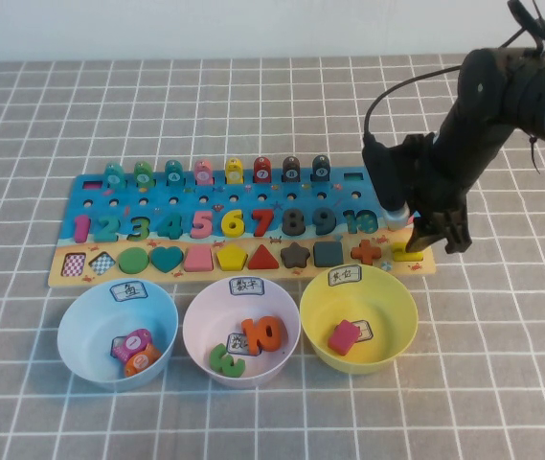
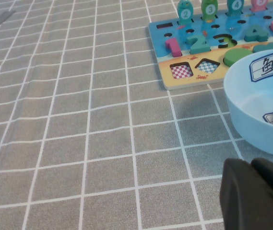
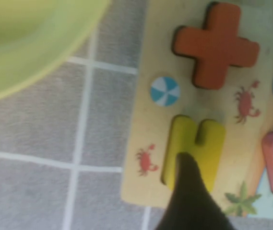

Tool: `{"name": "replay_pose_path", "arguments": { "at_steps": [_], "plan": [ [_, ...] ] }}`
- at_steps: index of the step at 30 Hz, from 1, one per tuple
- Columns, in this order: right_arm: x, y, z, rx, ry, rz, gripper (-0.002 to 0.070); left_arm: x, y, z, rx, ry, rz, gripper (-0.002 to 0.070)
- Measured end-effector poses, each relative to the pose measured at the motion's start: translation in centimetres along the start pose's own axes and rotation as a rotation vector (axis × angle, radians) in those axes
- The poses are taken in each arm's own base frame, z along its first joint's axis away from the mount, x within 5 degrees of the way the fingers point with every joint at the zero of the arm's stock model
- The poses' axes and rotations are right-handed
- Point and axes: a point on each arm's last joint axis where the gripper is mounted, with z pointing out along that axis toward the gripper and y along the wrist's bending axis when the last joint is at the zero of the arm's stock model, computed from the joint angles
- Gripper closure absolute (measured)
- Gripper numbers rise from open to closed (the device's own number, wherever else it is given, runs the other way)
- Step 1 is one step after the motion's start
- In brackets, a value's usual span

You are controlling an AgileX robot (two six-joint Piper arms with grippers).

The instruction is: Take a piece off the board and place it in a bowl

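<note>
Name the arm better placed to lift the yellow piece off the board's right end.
Right. The right gripper already sits over the yellow piece, one fingertip touching it, with the yellow bowl close by. The left gripper waits off the board, beside the blue bowl.

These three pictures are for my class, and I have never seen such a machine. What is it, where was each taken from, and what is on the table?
It is a robot with two arms. The raised view looks down on a puzzle board and three bowls: blue bowl, pink bowl, yellow bowl. The other two views come from cameras on the wrists. The right hand is down over the board's right end, one finger touching a yellow piece; nothing is lifted. The left hand sits near the blue bowl, holding nothing visible.
</note>
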Motion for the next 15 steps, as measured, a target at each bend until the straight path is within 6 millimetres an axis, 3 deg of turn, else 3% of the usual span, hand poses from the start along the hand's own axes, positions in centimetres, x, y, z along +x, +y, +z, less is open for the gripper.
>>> {"name": "replay_pose_path", "arguments": {
  "at_steps": [10,15],
  "plan": [
    [-0.3,0.6,-2.1,-0.063,0.009,0.03,0.0309,0.0,0.0,0.0,0.0,0.0,0.0,0.0675],
    [-0.4,0.6,-2.1,-0.062,0.012,0.026,0.0309,0.0,0.0,0.0,0.0,0.0,0.0,0.0675]
  ]
}}
